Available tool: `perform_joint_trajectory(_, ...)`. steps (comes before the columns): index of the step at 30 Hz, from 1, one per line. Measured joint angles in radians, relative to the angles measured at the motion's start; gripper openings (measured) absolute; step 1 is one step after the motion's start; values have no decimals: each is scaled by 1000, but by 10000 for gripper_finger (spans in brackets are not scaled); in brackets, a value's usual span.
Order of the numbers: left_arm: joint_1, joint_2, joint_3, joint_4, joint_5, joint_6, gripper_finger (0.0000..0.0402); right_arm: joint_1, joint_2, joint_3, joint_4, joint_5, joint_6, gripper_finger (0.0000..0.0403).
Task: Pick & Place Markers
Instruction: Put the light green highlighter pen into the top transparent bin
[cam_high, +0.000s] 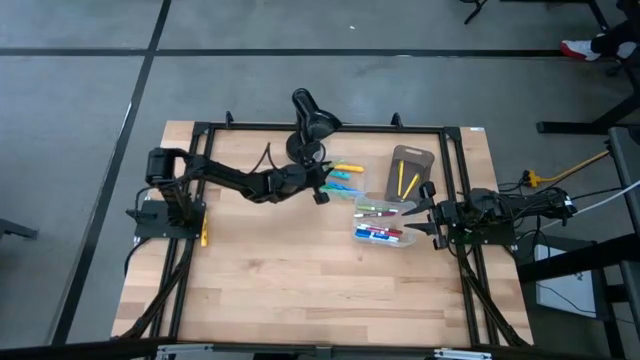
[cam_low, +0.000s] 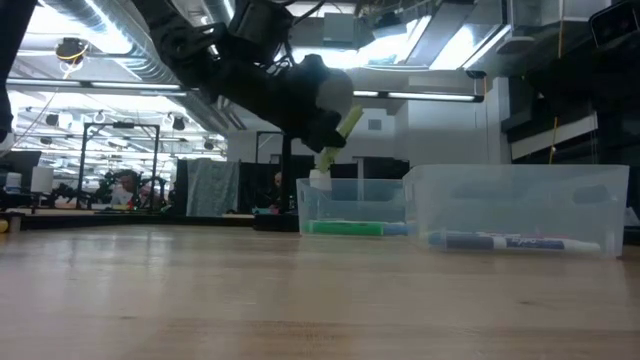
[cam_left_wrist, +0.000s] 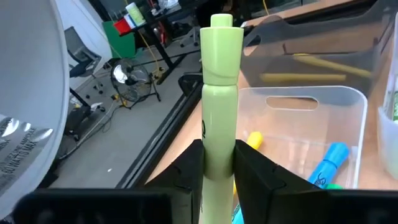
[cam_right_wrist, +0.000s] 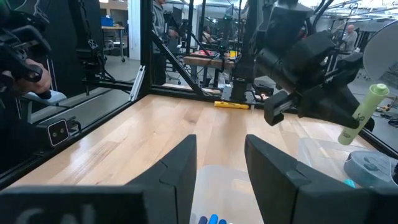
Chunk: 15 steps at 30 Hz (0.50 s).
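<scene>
Left gripper (cam_left_wrist: 217, 165), clamped on pale-green marker (cam_left_wrist: 219, 93) above clear bin (cam_left_wrist: 348, 106) just ahead: advisably centre over bin, lower, then release; right gripper (cam_right_wrist: 221, 171) waits, fingers apart.

Marker (cam_left_wrist: 220, 106) pale green — bin (cam_left_wrist: 348, 106) clear — fingers (cam_left_wrist: 261, 180) black.

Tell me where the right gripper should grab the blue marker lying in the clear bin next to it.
Grip the blue marker at mid-barrel, coming straight down from above. It lies flat on the floor of the clear bin, whose walls block a sideways approach. Turning the open right gripper so that it closes across the thin barrel, not along it, looks safest.
</scene>
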<state>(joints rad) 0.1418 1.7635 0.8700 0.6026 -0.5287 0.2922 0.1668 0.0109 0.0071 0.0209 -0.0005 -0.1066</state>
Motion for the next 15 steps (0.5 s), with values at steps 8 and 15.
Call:
perform_joint_trajectory(8, -11, 4, 0, 0, -4, -9, 86, 0, 0, 0, 0, 0, 0, 136)
perform_joint_trajectory(15, -10, 4, 0, -9, -26, -9, 115, 0, 0, 0, 0, 0, 0, 136)
